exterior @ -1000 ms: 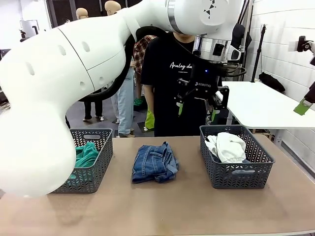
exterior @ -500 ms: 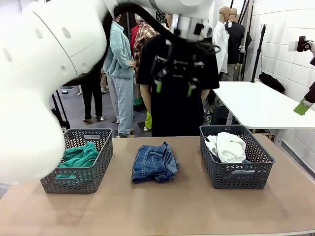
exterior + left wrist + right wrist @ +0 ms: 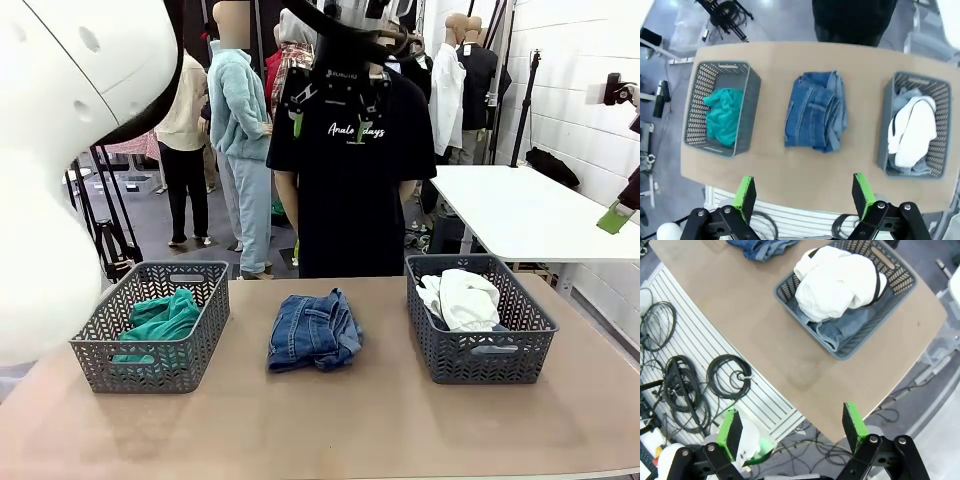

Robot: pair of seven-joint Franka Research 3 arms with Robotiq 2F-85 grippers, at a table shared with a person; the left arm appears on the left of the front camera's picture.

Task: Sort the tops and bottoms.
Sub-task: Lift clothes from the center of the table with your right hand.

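The teal-green top lies in the grey left basket. Darker-blue denim bottoms lie folded on the table's middle. In the grey right basket, white bottoms with black edging rest on pale-blue denim. My left gripper hangs open high over the table's middle, holding nothing. Beyond the table's right end, my right gripper is open and empty above the edge near the right basket. One of its green pads shows at the picture's right edge.
A person in a black T-shirt stands at the far side behind the folded denim. A white table stands at the back right. Coiled cables lie on a white ribbed platform beside the table's edge.
My left gripper has risen and swung left, from above the right basket to high over the table's middle. The garments and the right gripper's pad have not moved.
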